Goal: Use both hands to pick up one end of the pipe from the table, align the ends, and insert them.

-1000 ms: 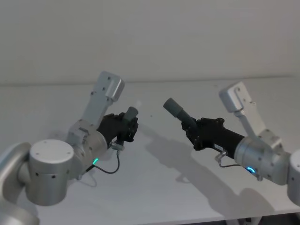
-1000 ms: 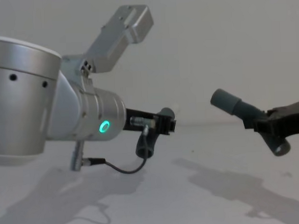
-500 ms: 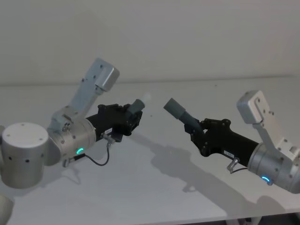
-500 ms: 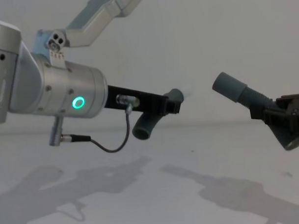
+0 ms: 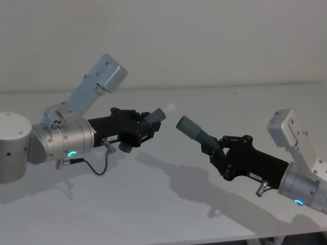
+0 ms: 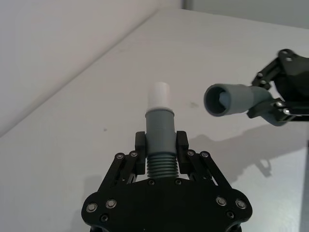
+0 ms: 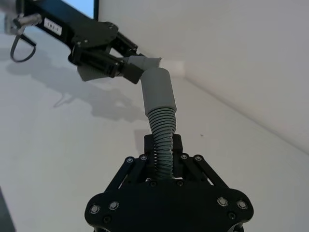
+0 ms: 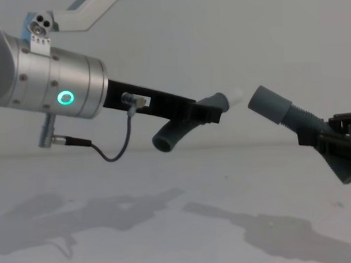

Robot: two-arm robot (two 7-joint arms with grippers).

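Observation:
Both pipe pieces are held in the air above the table. My left gripper is shut on the ribbed part of the piece with the white spigot tip. My right gripper is shut on the ribbed neck of the other piece, whose open socket cuff points toward the white tip. A small gap separates the two ends. From the chest, the white tip sits just left of the socket, slightly higher. In the left wrist view the socket mouth lies off to one side of the spigot's axis.
A plain wall rises behind the table's far edge. A thin black cable loops under the left wrist. The arms' shadows fall on the bare table below.
My left arm has swung up and reached to the right, carrying the white tip close to the socket. The right arm has drawn back a little to the right and lower.

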